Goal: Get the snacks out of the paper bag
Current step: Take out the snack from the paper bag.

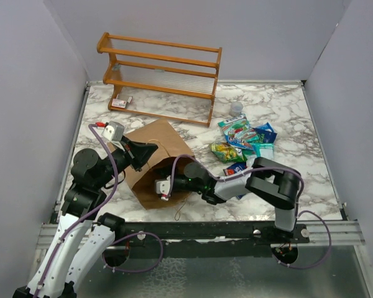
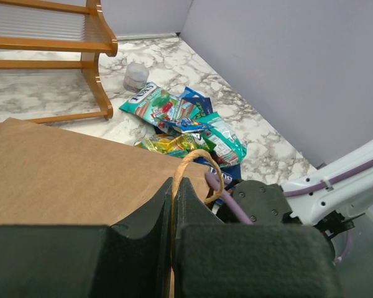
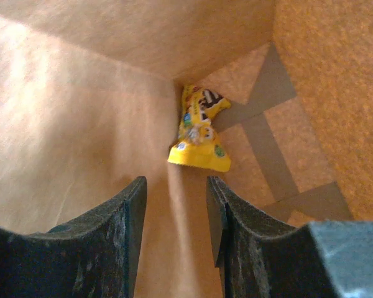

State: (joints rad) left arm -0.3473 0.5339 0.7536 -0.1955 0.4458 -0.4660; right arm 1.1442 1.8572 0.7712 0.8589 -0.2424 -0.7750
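My right gripper (image 3: 176, 183) is inside the paper bag (image 1: 155, 139), jaws narrowly parted on nothing. Ahead, a glossy, crumpled yellow packet (image 3: 199, 133) lies in the fibrous brown corner, long axis pointing away from me. My left gripper (image 2: 174, 192) pinches the bag's twisted handle (image 2: 196, 162). Other snacks (image 1: 245, 139) are heaped on the marble-patterned table (image 1: 292, 112), with grey walls (image 1: 31, 74) around.
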